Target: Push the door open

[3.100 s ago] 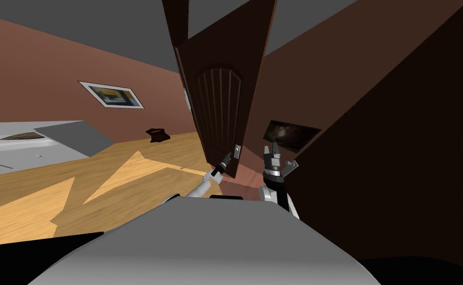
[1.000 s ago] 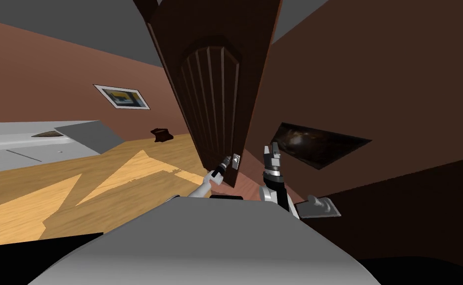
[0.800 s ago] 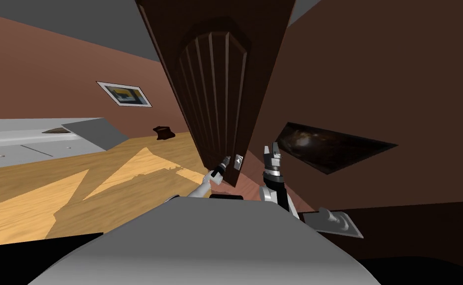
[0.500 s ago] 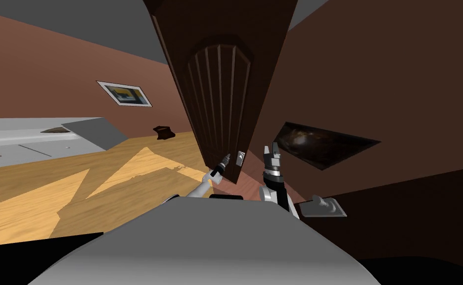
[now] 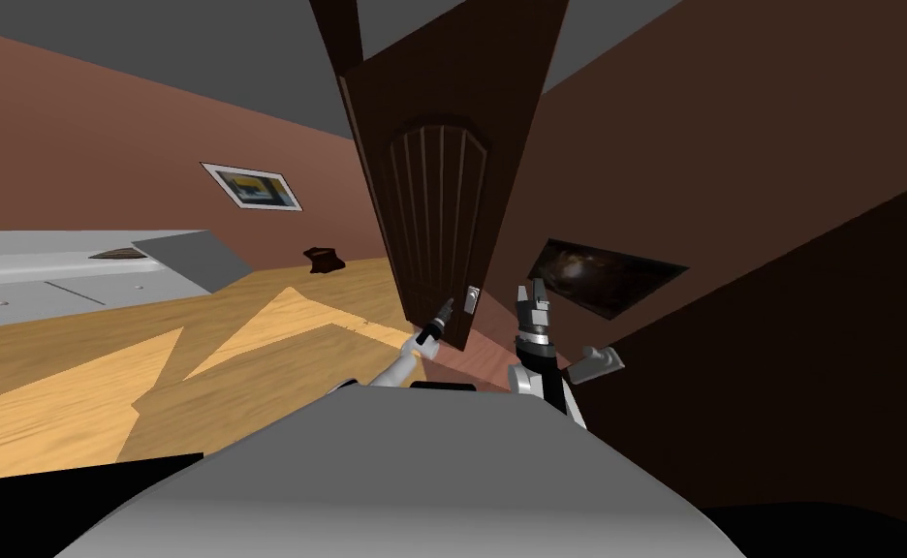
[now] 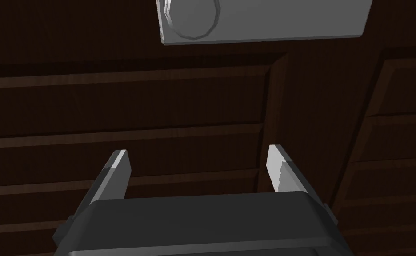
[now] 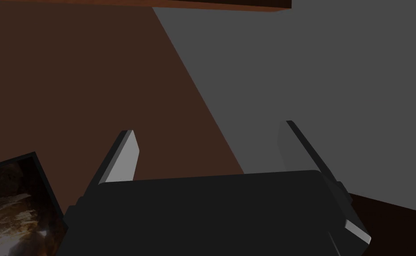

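Brown walls (image 5: pixel 103 126), wood floor (image 5: pixel 74 368). Dark door (image 5: pixel 439 213) partly ajar, dead ahead. Left hand (image 5: pixel 445 308) open, empty, tips close to door face just beside grey handle plate (image 6: pixel 260 20). Right hand (image 5: pixel 536 295) open, empty, raised near door edge. Risk: thin fingertips skid along grooves or snag plate, push lost.

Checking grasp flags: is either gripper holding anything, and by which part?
Nothing is held. The left gripper is open and empty, facing the dark brown door near its grey handle plate. The right gripper is open and empty too.
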{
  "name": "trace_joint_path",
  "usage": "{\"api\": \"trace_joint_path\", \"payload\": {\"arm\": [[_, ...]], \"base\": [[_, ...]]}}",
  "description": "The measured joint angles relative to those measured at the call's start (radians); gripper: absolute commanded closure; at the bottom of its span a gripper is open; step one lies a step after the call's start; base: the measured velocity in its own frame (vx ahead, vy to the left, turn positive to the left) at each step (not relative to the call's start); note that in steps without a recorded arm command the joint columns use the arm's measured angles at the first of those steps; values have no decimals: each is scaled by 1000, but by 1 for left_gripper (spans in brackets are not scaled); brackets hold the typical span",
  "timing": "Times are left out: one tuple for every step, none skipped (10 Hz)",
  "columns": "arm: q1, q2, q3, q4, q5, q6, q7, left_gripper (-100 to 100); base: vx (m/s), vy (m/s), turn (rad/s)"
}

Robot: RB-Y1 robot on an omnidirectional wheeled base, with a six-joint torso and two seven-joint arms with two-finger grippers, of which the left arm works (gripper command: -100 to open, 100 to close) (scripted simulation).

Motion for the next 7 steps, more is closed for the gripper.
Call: {"api": "trace_joint_path", "payload": {"arm": [[-3, -14, 3, 5, 2, -1, -2, -100], [-12, -29, 6, 20, 4, -7, -3, -100], [-9, -37, 7, 15, 5, -5, -5, -100], [-9, -38, 7, 14, 5, -4, -6, -100], [-8, -32, 7, 15, 4, -5, -6, -100], [-5, -24, 8, 7, 4, -2, -7, -100], [-7, -18, 10, 13, 4, -3, -10, -100]], "base": [[-203, -74, -22], [-153, -119, -15], [-55, -59, 4], [58, 58, 1], [128, 95, -8], [137, 101, -7], [183, 88, -13]]}}
